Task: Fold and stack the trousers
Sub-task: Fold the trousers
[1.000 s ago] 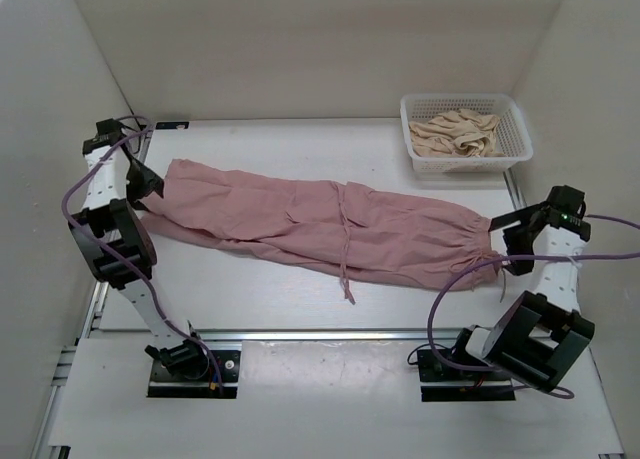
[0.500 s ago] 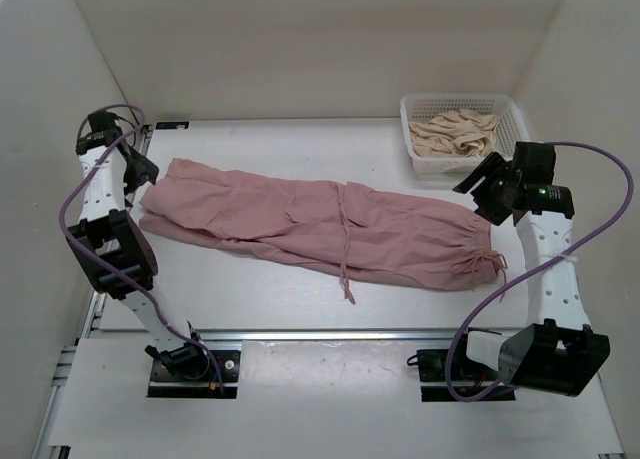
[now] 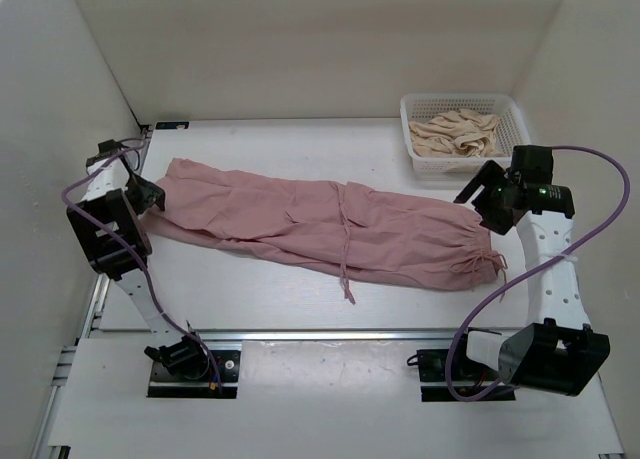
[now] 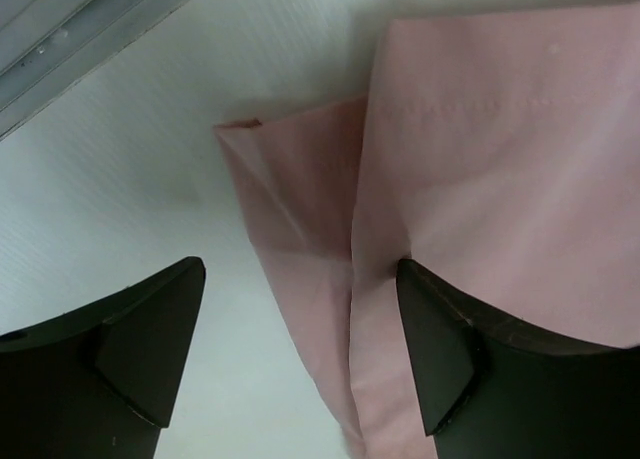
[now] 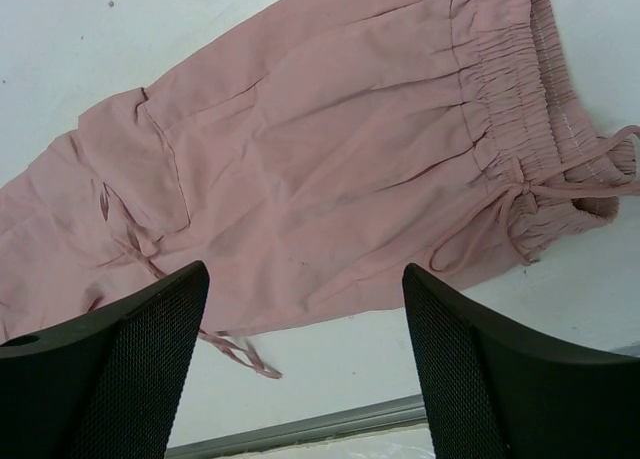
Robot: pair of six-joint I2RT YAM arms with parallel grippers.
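The dusty-pink trousers lie flat and stretched across the table, slanting from back left to front right. My left gripper is low over their left end and open. In the left wrist view two cloth edges run between its fingers, and the right finger is over the cloth. My right gripper hangs open, well above the gathered right end with its thin cords. Nothing is between the right gripper's fingers.
A white mesh basket holding beige cloth stands at the back right, just behind the right arm. Loose pink cords trail from the trousers' middle toward the front. A metal rail borders the table's front edge. Side walls stand close.
The right arm has swung up from the table's right edge to above the gathered end. The left gripper has come down onto the trousers' left end. The left gripper has opened wider; the right stays open.
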